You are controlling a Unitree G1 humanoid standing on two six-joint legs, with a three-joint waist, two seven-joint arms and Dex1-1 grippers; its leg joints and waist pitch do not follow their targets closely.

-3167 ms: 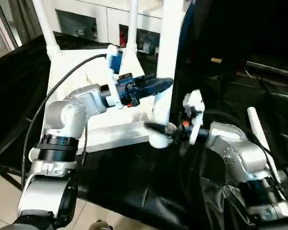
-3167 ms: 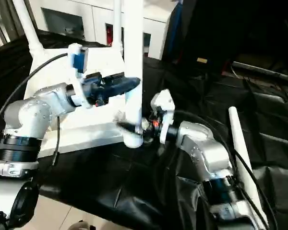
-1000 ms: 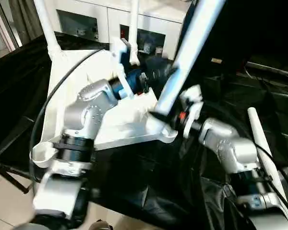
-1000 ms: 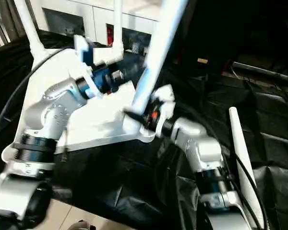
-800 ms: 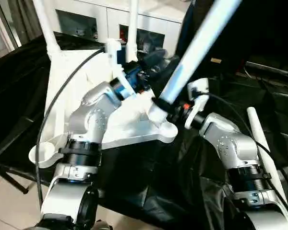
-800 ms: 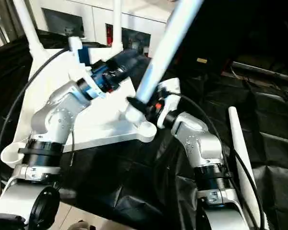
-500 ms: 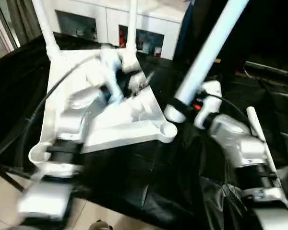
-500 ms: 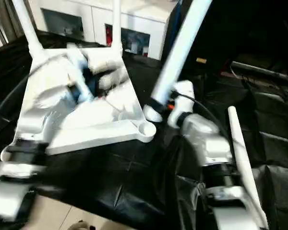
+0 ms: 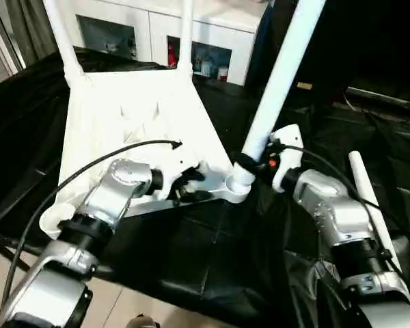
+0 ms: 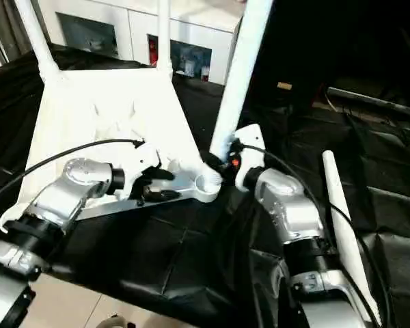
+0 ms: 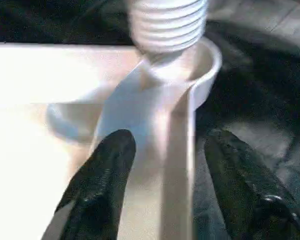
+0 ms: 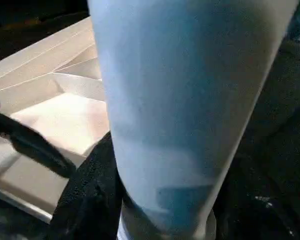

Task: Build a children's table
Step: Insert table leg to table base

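Table leg held at corner socket, left gripper straddling the top's rim

Upside-down all-white plastic table top (image 9: 133, 113) with ribbed underside lies on black plastic sheeting (image 9: 212, 260). Two white tapered legs (image 9: 60, 37) already stand in the sockets on the far side from both grippers.

Left gripper (image 9: 190, 186): fingers spread, one black finger (image 11: 97, 185) on the inner side of the near rim, the other outside it over the sheeting. Not clamped; no contact visible. Round open corner socket (image 11: 192, 67) sits just ahead of its fingertips.

Right gripper (image 9: 249, 164): closed around the lower end of a long white tubular leg (image 9: 280, 75), just above its ribbed threaded end (image 11: 167, 22). That end sits at the socket's mouth; leg leans slightly, seating depth unclear.

Fourth white leg (image 9: 369, 198) lies loose on the sheeting, beyond the right forearm, well apart from the gripper.
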